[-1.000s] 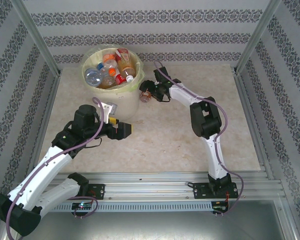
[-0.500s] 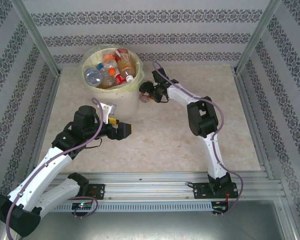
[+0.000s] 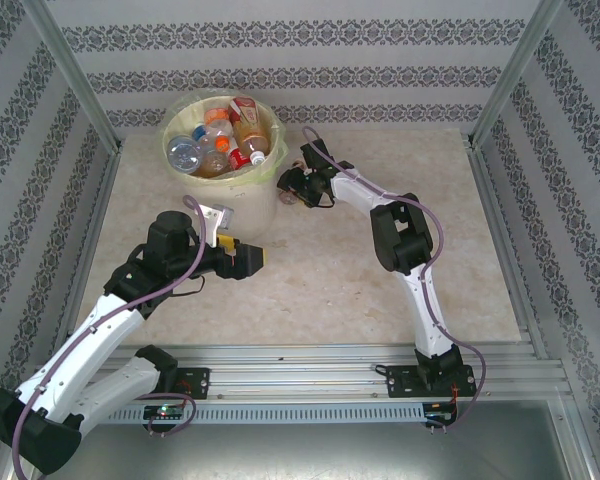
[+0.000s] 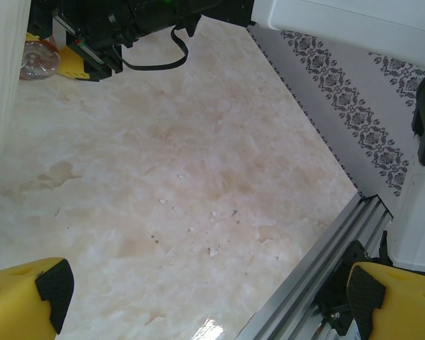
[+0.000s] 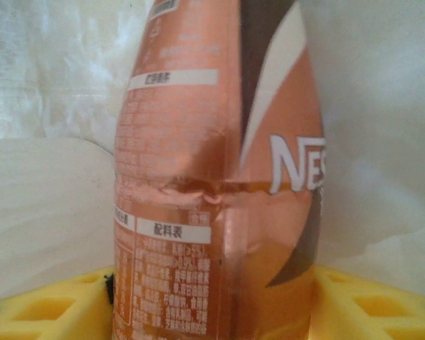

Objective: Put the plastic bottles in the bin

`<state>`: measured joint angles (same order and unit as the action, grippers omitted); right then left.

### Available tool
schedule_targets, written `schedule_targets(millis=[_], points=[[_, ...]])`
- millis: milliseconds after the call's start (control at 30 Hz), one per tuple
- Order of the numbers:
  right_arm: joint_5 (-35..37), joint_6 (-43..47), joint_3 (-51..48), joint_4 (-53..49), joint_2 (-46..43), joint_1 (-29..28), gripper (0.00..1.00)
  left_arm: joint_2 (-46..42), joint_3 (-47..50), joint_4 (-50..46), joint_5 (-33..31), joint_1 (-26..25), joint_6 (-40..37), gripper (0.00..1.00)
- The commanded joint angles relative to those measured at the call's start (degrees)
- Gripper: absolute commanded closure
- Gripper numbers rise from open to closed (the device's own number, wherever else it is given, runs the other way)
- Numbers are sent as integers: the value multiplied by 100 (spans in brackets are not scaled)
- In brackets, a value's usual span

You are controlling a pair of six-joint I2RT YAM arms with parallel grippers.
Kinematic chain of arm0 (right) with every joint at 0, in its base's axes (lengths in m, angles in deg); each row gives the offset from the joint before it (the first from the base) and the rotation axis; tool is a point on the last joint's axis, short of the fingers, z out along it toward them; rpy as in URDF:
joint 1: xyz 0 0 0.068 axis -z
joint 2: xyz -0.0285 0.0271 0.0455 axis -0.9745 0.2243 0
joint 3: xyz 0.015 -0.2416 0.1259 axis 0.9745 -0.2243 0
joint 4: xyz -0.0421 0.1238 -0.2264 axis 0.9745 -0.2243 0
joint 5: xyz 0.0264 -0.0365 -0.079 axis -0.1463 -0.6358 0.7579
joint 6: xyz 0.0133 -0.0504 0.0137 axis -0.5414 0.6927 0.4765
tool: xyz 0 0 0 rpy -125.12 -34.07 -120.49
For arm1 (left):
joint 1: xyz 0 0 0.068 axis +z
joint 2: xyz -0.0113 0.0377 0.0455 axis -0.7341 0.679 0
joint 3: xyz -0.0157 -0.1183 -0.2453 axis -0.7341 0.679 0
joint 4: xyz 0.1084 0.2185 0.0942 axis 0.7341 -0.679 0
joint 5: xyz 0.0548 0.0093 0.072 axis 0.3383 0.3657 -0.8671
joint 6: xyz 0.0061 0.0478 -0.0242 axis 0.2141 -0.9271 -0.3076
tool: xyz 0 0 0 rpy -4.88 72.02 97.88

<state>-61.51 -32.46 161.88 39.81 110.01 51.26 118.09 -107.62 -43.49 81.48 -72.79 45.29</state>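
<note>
On my left, the left gripper (image 3: 248, 258) is hanging released over the marbled table (image 3: 330, 280), its yellow fingers (image 4: 28, 294) standing wide apart with nothing between them. Beyond it, toward the far left of the table, the bin (image 3: 250, 200) is sitting upright, and a heap of plastic bottles (image 3: 220, 145) is lying inside, filling it close to the rim. Just to the right of the bin, I am seeing the right gripper (image 3: 298, 186) grasping an orange-labelled bottle (image 5: 212, 212). Its yellow pads (image 5: 49, 308) are pressing on both sides of the bottle's lower part, and the label is creasing across the middle. That bottle is sitting just beside the bin's outer wall, below the rim. Whether it is resting on the table I cannot tell.
</note>
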Motion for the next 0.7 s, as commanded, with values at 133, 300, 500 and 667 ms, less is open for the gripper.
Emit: schedule_targets(millis=[133, 300, 500, 667], points=[[-45, 171, -45, -34, -222, 50, 43, -90, 46, 262, 55, -69, 221, 0], [-146, 494, -703, 43, -843, 230, 45, -67, -4, 288, 61, -66, 385, 0], [-248, 991, -2004, 190, -1961, 417, 46, 91, -114, 452, 74, -76, 857, 0], [-313, 1423, -3082, 185, -3120, 533, 46, 135, -158, 622, 80, -74, 1286, 0]])
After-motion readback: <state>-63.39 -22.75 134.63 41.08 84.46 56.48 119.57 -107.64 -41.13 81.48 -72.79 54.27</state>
